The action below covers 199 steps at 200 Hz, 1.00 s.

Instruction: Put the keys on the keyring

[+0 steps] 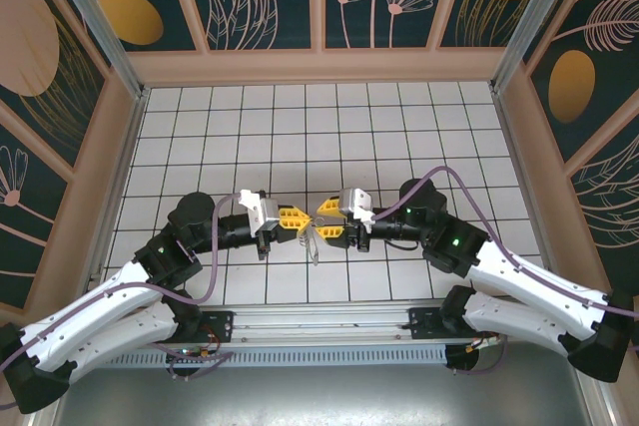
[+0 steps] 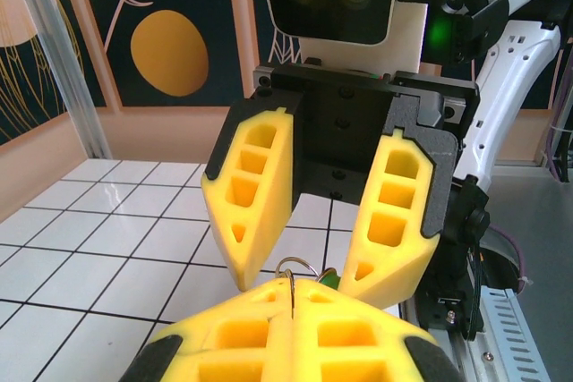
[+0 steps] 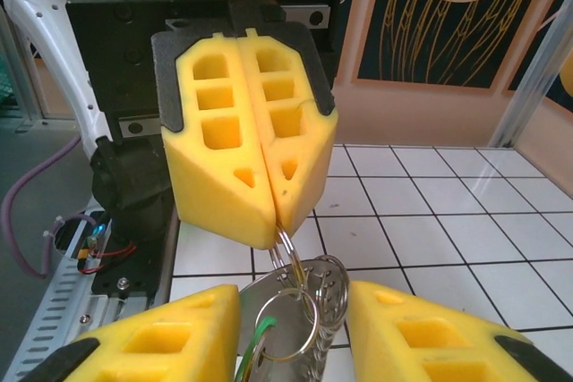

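The keyring (image 3: 287, 347) is a flat silvery-tan plate hung with wire rings, dangling above the tiles at mid-table (image 1: 313, 243). The key's green piece (image 3: 256, 335) hangs from one ring at its lower left, and peeks out as a green bit (image 2: 329, 278) in the left wrist view. My left gripper (image 1: 293, 222) is shut on the top wire ring (image 2: 300, 267), which sticks out between its fingertips (image 3: 271, 225). My right gripper (image 3: 294, 300) faces it with its yellow fingers (image 2: 255, 190) spread on either side of the hanging keyring, gripping nothing.
The white tiled floor (image 1: 329, 137) lies under both grippers, walled in by tan panels (image 1: 319, 65) at the back and sides. A metal rail (image 1: 319, 321) and the arm bases run along the near edge.
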Tool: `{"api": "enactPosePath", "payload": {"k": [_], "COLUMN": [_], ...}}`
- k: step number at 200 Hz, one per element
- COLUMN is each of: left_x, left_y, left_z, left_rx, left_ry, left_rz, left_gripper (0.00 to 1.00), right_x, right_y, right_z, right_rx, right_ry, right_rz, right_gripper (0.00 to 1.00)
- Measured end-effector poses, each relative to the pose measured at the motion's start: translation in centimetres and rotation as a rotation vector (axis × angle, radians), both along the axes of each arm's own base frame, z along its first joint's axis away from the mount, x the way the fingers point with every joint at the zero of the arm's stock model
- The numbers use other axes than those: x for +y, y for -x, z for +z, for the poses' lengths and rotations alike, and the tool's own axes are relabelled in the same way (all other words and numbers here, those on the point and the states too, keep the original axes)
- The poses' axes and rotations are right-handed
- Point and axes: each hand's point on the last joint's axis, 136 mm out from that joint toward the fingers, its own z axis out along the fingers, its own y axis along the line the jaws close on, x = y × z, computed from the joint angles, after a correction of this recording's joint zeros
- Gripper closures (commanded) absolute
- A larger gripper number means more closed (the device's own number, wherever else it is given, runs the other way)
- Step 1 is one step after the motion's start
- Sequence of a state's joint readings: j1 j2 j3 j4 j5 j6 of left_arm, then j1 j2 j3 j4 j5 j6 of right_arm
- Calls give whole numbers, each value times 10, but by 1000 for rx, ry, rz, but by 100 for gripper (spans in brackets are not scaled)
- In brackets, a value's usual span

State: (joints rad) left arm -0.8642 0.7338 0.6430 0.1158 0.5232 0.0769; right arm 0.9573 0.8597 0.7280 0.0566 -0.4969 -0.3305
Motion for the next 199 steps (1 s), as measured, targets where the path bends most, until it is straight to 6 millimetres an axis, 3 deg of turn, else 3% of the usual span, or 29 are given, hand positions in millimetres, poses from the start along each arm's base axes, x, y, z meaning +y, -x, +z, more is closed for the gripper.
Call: {"api": "enactPosePath", "payload": {"k": [44,109,160,191,199], "left_x": [0,0,0,1,1], "left_y": [0,0,1,2,3], "left_z": [0,-2,-2,-1,-1], "left_rx": [0,5,5,4,4], "left_ry": [-1,-6,-6,-4,-4], "left_rz": [0,-1,-3,-9,-11], "left_gripper": [100,100,100,100,100], "right_x": [-1,3,8,8,8], "right_y": [0,-1,-1,-1,-1], "right_z": [3,3,-5,-4,-4], "right_rx": [-10,-12,4,8,6], "right_ry": [-14,-19,-1,-5,-6], "right_rz": [-3,3,24,27,28], "right_gripper": [67,81,83,100,100]}}
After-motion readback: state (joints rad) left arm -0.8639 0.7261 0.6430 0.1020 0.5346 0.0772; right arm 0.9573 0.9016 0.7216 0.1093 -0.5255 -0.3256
